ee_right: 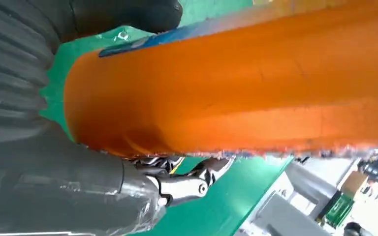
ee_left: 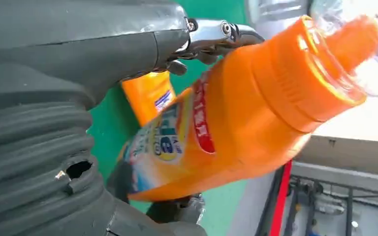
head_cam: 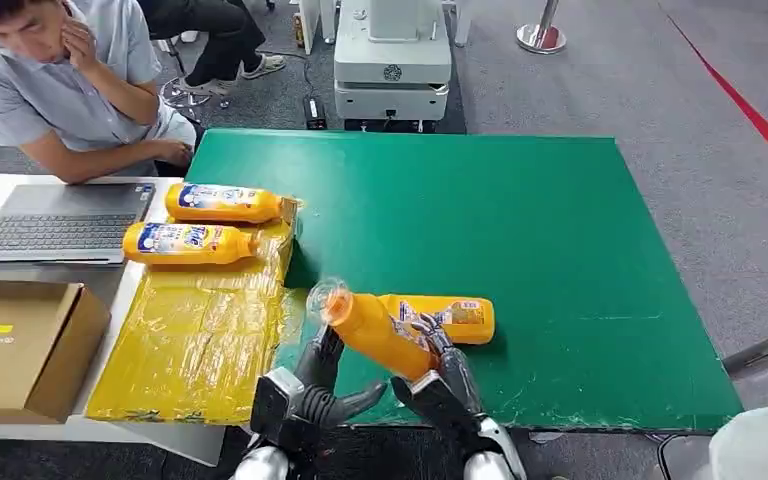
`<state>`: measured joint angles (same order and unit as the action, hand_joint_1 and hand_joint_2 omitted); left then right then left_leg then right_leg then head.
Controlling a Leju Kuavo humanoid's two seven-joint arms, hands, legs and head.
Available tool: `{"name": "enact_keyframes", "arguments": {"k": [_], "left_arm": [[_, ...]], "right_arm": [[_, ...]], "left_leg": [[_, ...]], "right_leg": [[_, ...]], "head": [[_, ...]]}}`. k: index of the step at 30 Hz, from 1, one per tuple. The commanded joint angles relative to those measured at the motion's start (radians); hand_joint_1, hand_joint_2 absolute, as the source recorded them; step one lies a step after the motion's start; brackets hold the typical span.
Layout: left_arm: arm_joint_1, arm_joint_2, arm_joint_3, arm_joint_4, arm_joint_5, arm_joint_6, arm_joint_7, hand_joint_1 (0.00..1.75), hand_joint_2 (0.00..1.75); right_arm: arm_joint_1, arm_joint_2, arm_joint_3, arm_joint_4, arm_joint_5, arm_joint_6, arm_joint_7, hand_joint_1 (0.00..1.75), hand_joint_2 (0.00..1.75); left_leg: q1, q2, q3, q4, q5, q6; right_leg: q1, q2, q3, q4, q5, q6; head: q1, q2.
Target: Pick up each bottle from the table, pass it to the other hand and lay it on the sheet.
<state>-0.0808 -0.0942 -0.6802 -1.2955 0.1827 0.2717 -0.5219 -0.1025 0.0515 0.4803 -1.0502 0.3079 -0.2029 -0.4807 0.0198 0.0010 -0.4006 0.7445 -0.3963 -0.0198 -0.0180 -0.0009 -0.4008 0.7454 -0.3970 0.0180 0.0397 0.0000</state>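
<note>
Right now I judge this to be the handover: my right hand (head_cam: 438,372) grips the raised bottle (head_cam: 375,330) low on its body, cap tilted toward ten o'clock over the green mat (head_cam: 520,230). My left hand (head_cam: 322,385) sits just beside it at about eight o'clock, its fingers (head_cam: 324,352) reaching up along the bottle; the left wrist view shows them open beside the body, not wrapped around it.

To do this well, I would close the left fingers fully around the middle before loosening the right, since the smooth plastic could slip.

Both forearms rise from the desk's near edge, angled inward. Another bottle (head_cam: 450,318) lies on the mat behind the raised one. Two bottles (head_cam: 205,222) already lie on the yellow sheet (head_cam: 195,340) at nine o'clock.
</note>
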Motion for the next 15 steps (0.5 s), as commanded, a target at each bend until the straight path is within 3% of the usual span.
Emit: {"name": "enact_keyframes", "arguments": {"k": [1,15], "left_arm": [[-0.067,-0.026,-0.021,0.014,-0.04,0.066,-0.012,0.0,1.75],[-0.091,-0.036,-0.032,0.041,-0.031,0.109,0.01,0.0,1.75]], "right_arm": [[-0.06,0.0,0.043,0.012,0.032,-0.012,-0.003,1.75,1.75],[-0.073,-0.002,0.073,0.008,0.071,-0.028,0.004,1.75,1.75]], "left_leg": [[0.0,0.0,0.0,0.0,0.0,0.0],[0.0,0.0,0.0,0.0,0.0,0.0]], "right_leg": [[0.0,0.0,0.0,0.0,0.0,0.0],[0.0,0.0,0.0,0.0,0.0,0.0]], "head": [[-0.002,0.0],[0.0,0.0]]}}
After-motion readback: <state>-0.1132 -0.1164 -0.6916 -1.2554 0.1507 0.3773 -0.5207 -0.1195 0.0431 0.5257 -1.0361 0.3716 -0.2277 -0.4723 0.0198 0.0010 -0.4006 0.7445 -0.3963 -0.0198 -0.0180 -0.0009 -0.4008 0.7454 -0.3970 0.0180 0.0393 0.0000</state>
